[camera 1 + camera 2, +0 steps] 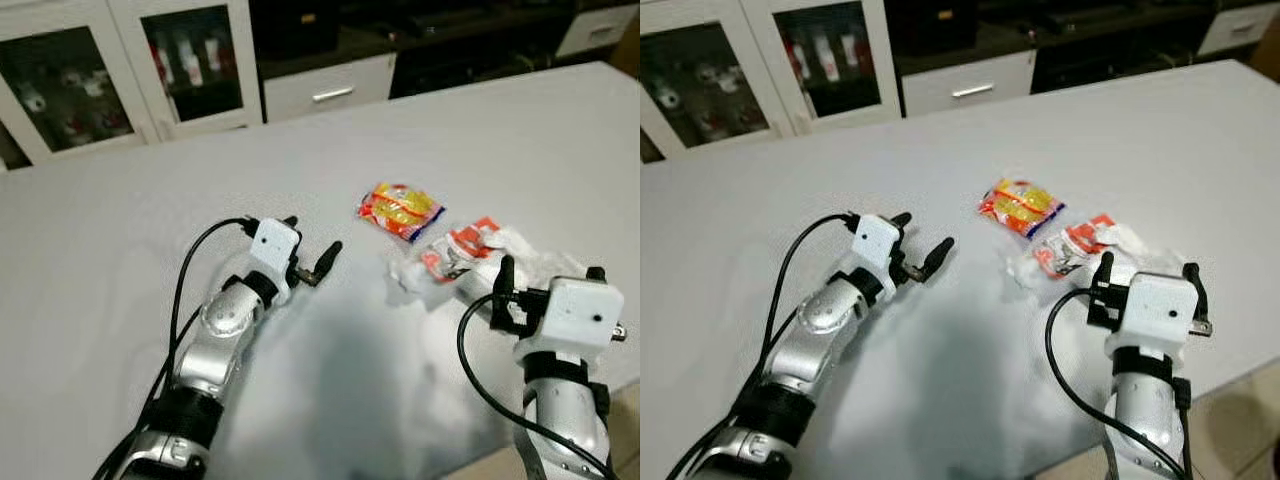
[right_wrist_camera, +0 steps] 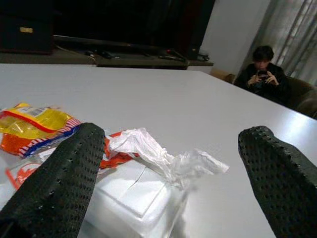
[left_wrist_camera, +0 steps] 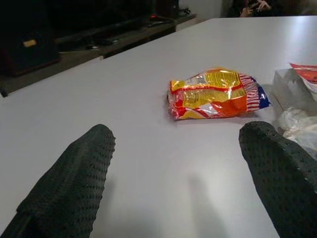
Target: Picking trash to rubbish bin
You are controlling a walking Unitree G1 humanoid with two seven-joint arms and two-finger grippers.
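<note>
A wide, smooth white table (image 1: 120, 230) spreads across the head views, and beyond its far edge at ten o'clock stands a white cabinet with glass doors (image 1: 110, 60) holding small bottles and jars too dim to identify; next to it, toward twelve o'clock, is a white drawer with a metal handle (image 1: 325, 90) under a dark shelf. On the left, the left gripper (image 1: 312, 250) lies low over the table with its two black fingers spread apart and nothing between them, pointing toward two o'clock at the trash. Near the table's centre lies a crinkled orange, yellow and red snack packet (image 1: 400, 210), flat on the surface and sealed-looking, with a blue corner seen in the left wrist view (image 3: 218, 94). Just beside it, at its four o'clock, sits a heap of crumpled white tissue and clear plastic film with a red-and-white wrapper (image 1: 460, 252) on top; the heap touches the table and seems apart from the packet. On the right, the right gripper (image 1: 1148, 268) hovers at the near side of that heap, fingers wide apart and holding nothing. In the right wrist view a seated person (image 2: 262, 72) holds a phone beyond the table.
</note>
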